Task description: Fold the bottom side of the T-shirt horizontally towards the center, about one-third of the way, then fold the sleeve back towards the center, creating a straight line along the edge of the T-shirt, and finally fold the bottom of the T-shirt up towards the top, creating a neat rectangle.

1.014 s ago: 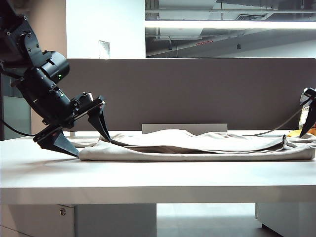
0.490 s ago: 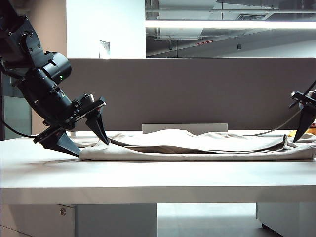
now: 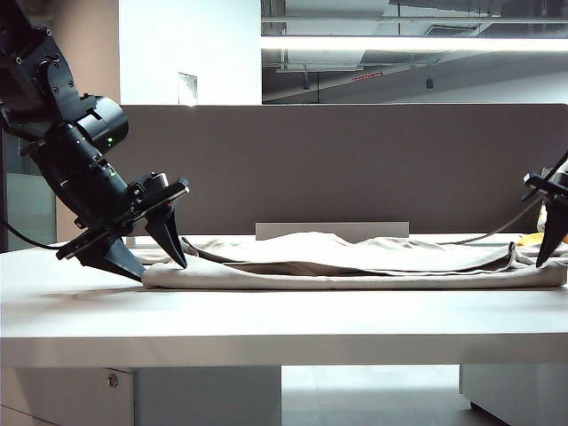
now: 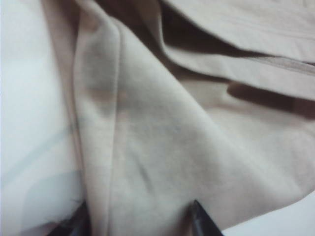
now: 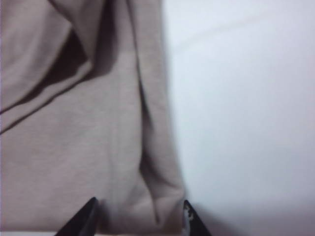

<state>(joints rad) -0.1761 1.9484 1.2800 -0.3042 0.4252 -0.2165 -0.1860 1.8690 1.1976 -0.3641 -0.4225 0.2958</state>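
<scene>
**Two hands set at the ends of one soft shirt**

One T-shirt (image 3: 355, 262) lies along the white table (image 3: 266, 319), a long low band of beige knit reaching from near the left edge almost to the right edge, with loose folds humped along its far side. It looks light, limp and easily wrinkled; it will sag and drag rather than hold a shape, so it is best pinched at both ends of one edge and lifted evenly.

There are two hands. The left hand (image 3: 151, 257) sits low at the shirt's left end, its fingers (image 4: 202, 221) straddling a doubled, seamed edge of cloth. The right hand (image 5: 140, 216) is at the right end, fingers either side of a folded edge beside bare table. Both have cloth between parted fingers; I cannot tell whether either has pinched yet.

A grey partition (image 3: 355, 169) stands behind.
</scene>
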